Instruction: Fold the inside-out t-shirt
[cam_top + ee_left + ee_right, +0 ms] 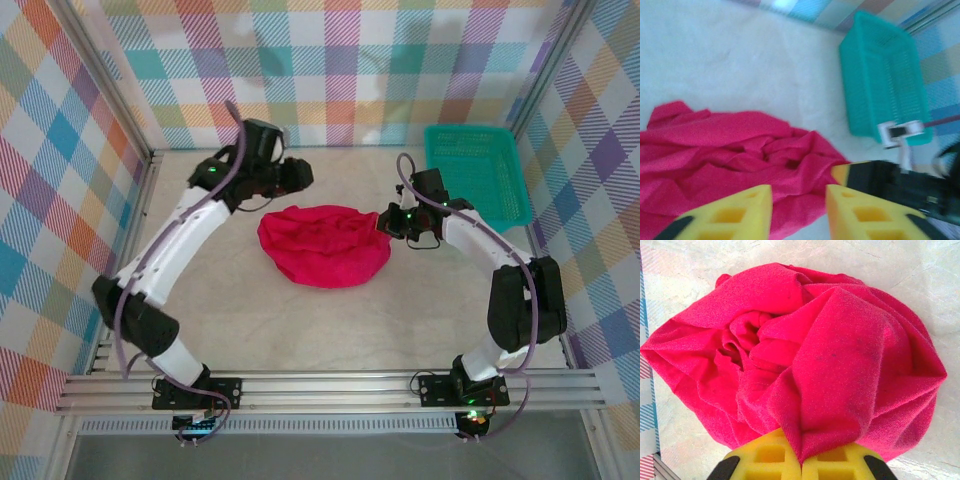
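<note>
Red t-shirt (325, 245) bunched up, R pincer (801, 462) pinching its edge, L pincer (799, 210) spread nearby

T-shirt (322, 245) on table (300, 320) centre, basket (472, 170) behind, rightward.

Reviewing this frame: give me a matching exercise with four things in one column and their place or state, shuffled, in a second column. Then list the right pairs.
Things:
1. t-shirt
2. basket
3. left gripper
4. right gripper

Place or state:
A. shut on a fold of red cloth
B. teal, at the far right corner of the table
C. fingers apart, gripping nothing
D. crumpled in a red heap in the middle of the table

Pairs: 1-D, 2-B, 3-C, 4-A
</note>
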`<state>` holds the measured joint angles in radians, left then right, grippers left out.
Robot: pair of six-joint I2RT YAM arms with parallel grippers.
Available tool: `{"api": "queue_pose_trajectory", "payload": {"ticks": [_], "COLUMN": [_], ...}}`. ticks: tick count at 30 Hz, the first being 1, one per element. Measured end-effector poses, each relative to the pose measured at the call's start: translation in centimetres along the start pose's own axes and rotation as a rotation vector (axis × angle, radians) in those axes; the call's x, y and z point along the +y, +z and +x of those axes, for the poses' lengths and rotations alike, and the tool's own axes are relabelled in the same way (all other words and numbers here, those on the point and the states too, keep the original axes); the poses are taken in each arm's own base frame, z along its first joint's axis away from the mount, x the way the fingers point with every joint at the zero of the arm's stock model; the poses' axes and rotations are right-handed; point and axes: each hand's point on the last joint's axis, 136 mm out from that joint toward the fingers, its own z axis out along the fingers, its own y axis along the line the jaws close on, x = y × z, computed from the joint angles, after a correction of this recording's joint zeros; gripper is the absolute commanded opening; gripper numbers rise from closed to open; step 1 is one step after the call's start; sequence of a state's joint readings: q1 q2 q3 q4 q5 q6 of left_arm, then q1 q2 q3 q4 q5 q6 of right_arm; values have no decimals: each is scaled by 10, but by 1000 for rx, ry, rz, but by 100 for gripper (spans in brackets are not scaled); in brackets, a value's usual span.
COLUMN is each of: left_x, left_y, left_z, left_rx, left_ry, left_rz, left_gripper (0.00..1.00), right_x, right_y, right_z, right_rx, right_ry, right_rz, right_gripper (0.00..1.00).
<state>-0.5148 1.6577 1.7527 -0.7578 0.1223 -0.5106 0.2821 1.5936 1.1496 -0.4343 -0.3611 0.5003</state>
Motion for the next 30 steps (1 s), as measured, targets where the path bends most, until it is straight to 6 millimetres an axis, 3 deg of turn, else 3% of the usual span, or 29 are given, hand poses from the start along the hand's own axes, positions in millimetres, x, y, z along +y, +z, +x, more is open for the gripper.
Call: {"api": "queue_pose_trajectory", "payload": {"ticks": [2,5,16,21,24,28,30], "left_x": [24,53,79,88,90,93,94], "left_y": [39,81,160,178,183,186,185], "left_z": [24,57,89,100,96,84,76], "left_rx": [93,205,309,344,333,293,271], "left_ry": [-12,-20,24,35,47,78,101], "left_rz": [-66,-144,-159,-178,-195,-227,-247], "left_gripper": [55,56,42,38,26,0,0], "right_x": [1,2,3,3,4,5,6], "right_y": [0,0,0,0,0,0,0], "right_z": [0,1,2,2,2,3,3], "right_rx": [2,5,8,9,11,15,18], "right_ry": [0,0,3,3,6,6,6], "right_rz": [-3,-10,-21,-23,-25,-33,-38], "right_gripper": [0,0,0,0,0,0,0]}}
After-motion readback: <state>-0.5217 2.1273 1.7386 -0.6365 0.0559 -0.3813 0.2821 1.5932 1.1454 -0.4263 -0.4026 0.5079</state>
